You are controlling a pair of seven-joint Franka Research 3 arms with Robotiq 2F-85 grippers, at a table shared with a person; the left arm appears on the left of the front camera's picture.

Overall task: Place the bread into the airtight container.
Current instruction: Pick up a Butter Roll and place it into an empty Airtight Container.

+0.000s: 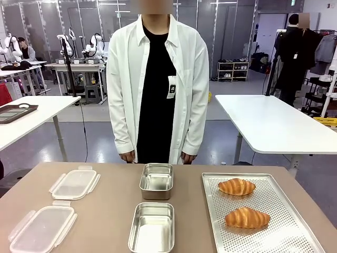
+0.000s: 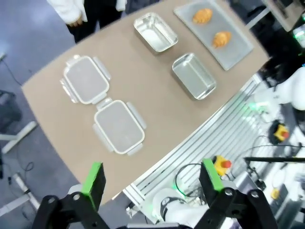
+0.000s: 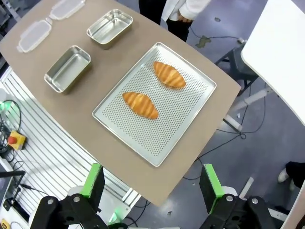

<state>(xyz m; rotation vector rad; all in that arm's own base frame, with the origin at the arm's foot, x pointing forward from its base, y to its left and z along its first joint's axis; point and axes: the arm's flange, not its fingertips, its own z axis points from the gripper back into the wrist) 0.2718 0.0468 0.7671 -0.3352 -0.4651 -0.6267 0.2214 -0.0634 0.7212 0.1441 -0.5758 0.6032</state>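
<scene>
Two croissants lie on a perforated metal tray [image 1: 279, 237] at the right end of the table [image 1: 105, 211]; the nearer croissant [image 1: 247, 217] sits about midway along the tray and the farther croissant [image 1: 237, 186] lies close to the tray's far edge; the two are apart, each lying roughly crosswise. Two open steel containers stand in the middle of the table, one behind the other; the near container [image 1: 151, 227] is by the robot's edge and the far container [image 1: 156, 181] is towards the person's edge. Two clear plastic lids rest at the left side, the near lid [image 1: 42, 228] by the left front corner and the far lid [image 1: 75, 183] just beyond it. A person [image 1: 158, 79] in a white shirt stands at the far edge, hands hanging at the table's rim.

The right fingers [image 3: 209, 181] are spread wide and hang high off the table's right front corner; seen from the right wrist, both croissants lie well apart from them, up beyond the gap. The left fingers [image 2: 94, 179] are likewise spread wide, high off the left front corner; the bread lies at the opposite end of the table from them.
</scene>
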